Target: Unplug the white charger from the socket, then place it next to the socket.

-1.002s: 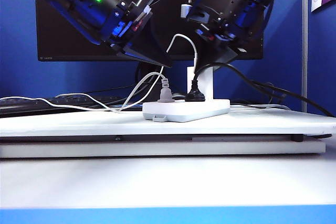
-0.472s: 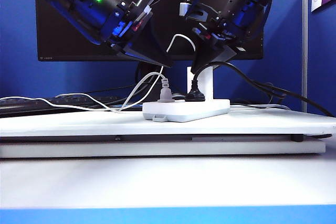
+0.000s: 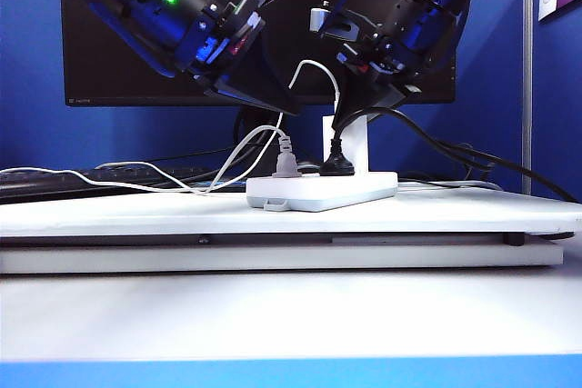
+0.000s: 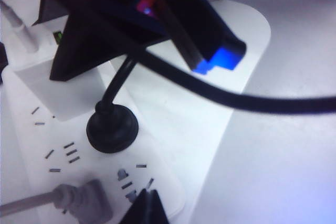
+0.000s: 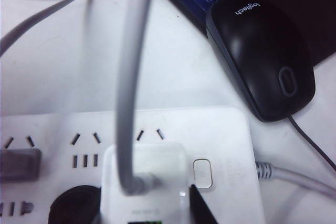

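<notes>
My right gripper sits directly above the upright charger, jaws straddling it, grip unclear; left gripper closed, empty.

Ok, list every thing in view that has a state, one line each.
white charger: plugged into the socket, upright.
socket: flat on the table.
black round plug: plugged in.
grey ribbed plug: plugged in.
right gripper: at the charger's top, grip unclear.
left gripper: above the socket, closed, empty.
mouse: lying beside the socket.

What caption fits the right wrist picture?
Right gripper at the white charger, still plugged into the socket, with a black mouse nearby.
</notes>
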### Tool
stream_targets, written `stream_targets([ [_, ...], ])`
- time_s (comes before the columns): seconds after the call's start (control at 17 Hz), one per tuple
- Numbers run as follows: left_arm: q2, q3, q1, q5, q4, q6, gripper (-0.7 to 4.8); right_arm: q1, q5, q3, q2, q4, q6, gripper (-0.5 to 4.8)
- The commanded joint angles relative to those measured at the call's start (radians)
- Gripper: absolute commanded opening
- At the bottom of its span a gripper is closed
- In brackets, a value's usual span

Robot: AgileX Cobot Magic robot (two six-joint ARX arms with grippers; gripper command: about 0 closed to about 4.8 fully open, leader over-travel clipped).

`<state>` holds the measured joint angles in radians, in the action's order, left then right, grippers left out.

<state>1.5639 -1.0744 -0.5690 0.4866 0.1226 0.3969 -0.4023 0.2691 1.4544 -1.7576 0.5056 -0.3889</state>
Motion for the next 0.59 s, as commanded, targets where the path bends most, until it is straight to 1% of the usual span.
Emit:
stream_targets([
  [0.06, 0.0, -0.004, -0.002, -0.013, -0.012, 0.069, -0.05, -0.002, -0.002, 0.001, -0.006, 0.011, 0.0, 1.4],
  [0.18, 0.007, -0.005, -0.002, -0.021, -0.011, 0.081, -0.05, -0.002, -0.001, 0.001, -0.006, 0.014, 0.0, 1.39],
  [0.24, 0.016, -0.008, -0.002, -0.023, -0.001, 0.066, -0.05, -0.002, -0.002, 0.001, -0.006, 0.013, 0.0, 1.39],
  [0.29, 0.02, -0.008, -0.002, -0.023, 0.002, 0.026, -0.05, -0.002, -0.002, 0.001, -0.006, 0.013, 0.0, 1.39],
  [0.41, 0.04, -0.008, -0.002, -0.019, -0.007, -0.185, -0.05, -0.002, -0.002, 0.001, -0.006, 0.014, 0.0, 1.39],
  [0.47, 0.053, -0.008, -0.002, -0.014, -0.005, -0.315, -0.05, -0.002, -0.002, 0.001, -0.006, 0.014, 0.0, 1.39],
  [0.53, 0.062, -0.008, -0.002, -0.014, -0.005, -0.384, -0.05, -0.002, -0.002, 0.001, -0.006, 0.014, 0.0, 1.39],
  [0.59, 0.065, -0.008, -0.001, -0.015, -0.004, -0.433, -0.05, -0.002, -0.002, 0.001, -0.006, 0.014, 0.0, 1.39],
])
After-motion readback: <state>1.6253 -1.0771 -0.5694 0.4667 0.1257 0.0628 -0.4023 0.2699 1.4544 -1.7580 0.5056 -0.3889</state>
